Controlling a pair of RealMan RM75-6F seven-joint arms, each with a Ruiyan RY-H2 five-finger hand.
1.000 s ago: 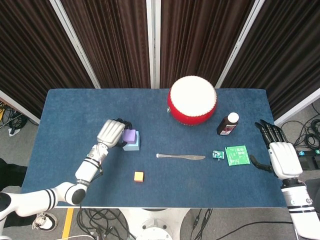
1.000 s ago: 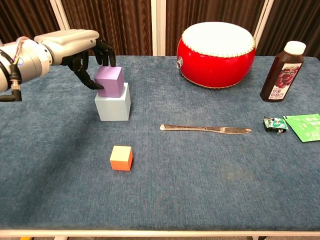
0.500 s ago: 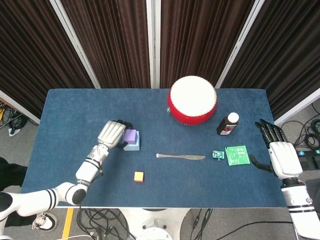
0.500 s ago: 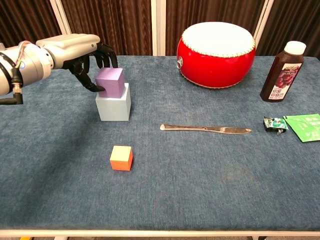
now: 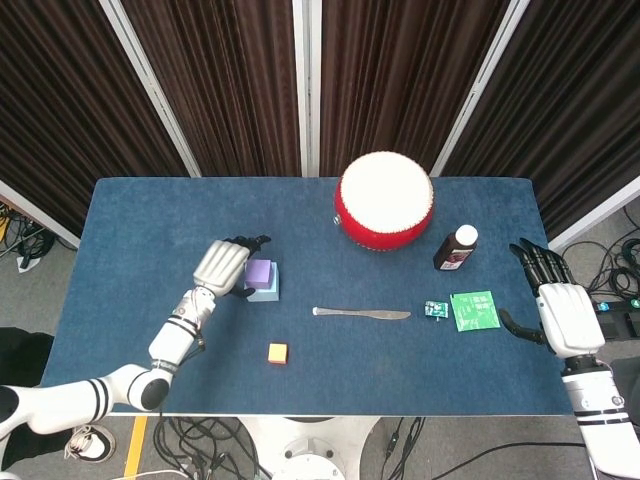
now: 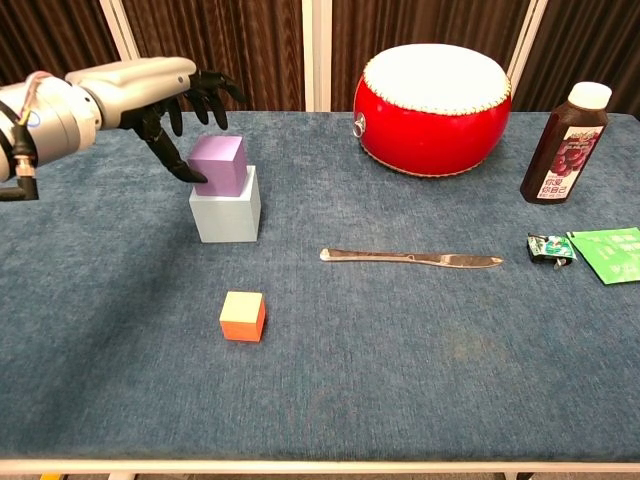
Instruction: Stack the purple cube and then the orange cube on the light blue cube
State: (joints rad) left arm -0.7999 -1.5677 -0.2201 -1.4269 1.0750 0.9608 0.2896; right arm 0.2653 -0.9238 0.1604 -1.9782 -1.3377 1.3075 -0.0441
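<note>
Purple cube [image 6: 218, 165] sat on top of the light blue cube [image 6: 227, 206], set toward its left side; first stacking step looked done. Orange cube [image 6: 242, 316] lay on the table [image 6: 420, 360], in front of the light blue cube and well apart from it; that step was left.

Left hand [image 6: 165, 92] hovered just left of the purple cube, fingers spread, thumb at or near the cube's side, apparently gripping nothing.

Right hand [image 5: 556, 305] showed only in the head view, far right of the light blue cube, fingers extended, empty. Only the chest view showed the stack's height.
</note>
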